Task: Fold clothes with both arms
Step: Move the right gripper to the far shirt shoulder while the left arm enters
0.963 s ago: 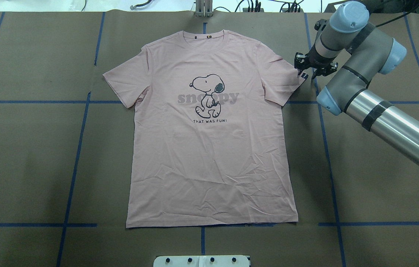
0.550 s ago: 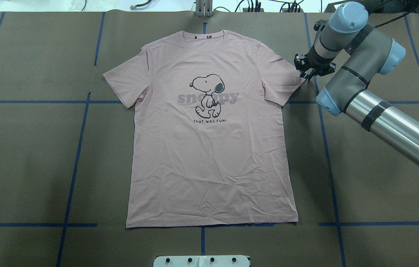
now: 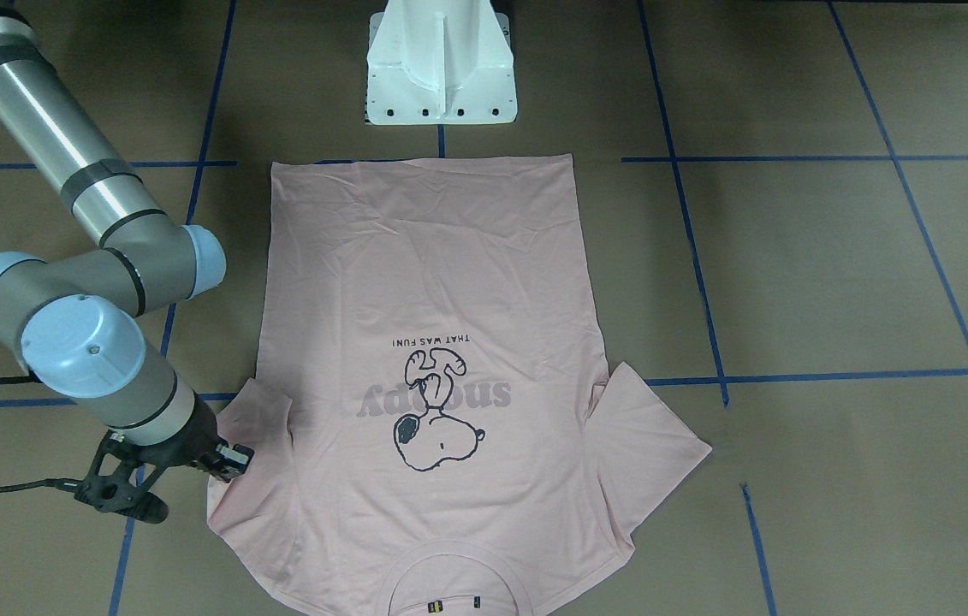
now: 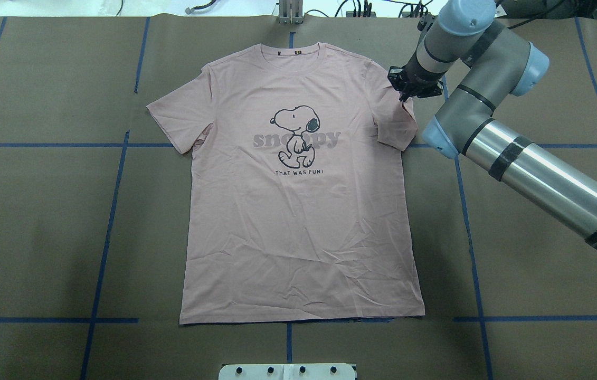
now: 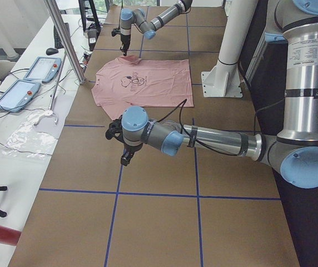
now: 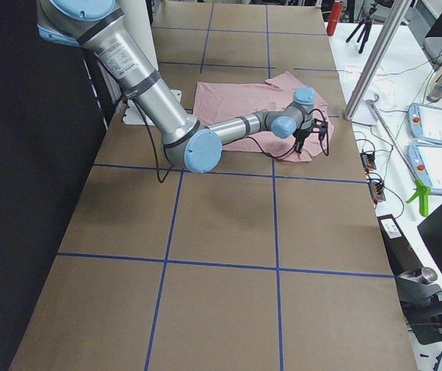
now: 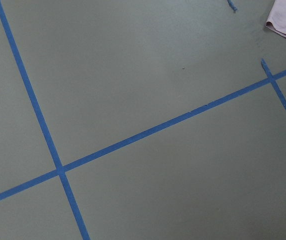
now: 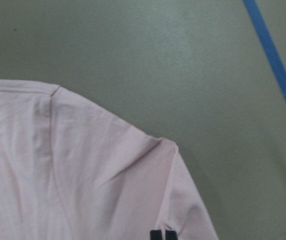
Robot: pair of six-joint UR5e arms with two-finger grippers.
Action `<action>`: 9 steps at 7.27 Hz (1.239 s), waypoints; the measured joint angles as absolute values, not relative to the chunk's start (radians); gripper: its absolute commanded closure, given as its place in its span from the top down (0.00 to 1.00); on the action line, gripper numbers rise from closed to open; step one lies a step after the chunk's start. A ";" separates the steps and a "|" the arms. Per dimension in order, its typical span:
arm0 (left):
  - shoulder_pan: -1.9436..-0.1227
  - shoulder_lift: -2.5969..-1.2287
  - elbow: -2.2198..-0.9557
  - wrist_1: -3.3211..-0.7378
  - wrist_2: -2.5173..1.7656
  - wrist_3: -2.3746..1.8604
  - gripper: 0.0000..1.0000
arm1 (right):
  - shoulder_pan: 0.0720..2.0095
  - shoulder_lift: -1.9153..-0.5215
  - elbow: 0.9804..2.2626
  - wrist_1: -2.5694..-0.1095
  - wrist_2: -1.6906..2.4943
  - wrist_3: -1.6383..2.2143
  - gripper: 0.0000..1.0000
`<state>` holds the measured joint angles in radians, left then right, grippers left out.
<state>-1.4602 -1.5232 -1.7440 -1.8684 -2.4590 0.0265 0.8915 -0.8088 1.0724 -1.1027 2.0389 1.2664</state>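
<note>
Right gripper [image 4: 403, 96] seemingly pinches a sleeve [image 4: 394, 122] of the pink T-shirt [image 4: 298, 221] near the table's [image 4: 39, 237] far edge; left gripper is open and empty above the table.

Whole table is covered in brown paper [image 4: 39, 221] with a blue tape grid [image 4: 39, 144] stuck on it, and the white pedestal base [image 3: 441, 64] sits at one long edge. Across the table from that base there's a white bench [image 5: 3, 167] with two tablet-style pendants [image 5: 43, 68], a crumpled clear plastic bag [image 5: 28, 136] and a slanted metal pole [image 5: 65, 41].
</note>
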 measured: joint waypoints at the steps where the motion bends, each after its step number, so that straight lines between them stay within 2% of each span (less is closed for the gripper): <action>1: -1.460 -1.523 -1.743 -1.868 -2.459 0.025 1.00 | 0.863 -0.770 1.054 -1.103 2.016 1.296 0.00; 2: -1.459 -1.524 -1.742 -1.868 -2.459 0.022 1.00 | 0.837 -0.730 1.020 -1.102 1.984 1.310 0.07; 3: -1.459 -1.524 -1.740 -1.867 -2.459 0.021 1.00 | 0.819 -0.699 0.986 -1.101 1.953 1.315 0.99; 6: -1.423 -1.610 -1.687 -1.887 -2.455 -0.099 1.00 | 0.813 -0.664 0.931 -1.098 1.883 1.318 1.00; 9: -1.272 -1.846 -1.548 -1.954 -2.429 -0.390 1.00 | 0.869 -0.664 0.937 -1.097 1.875 1.324 1.00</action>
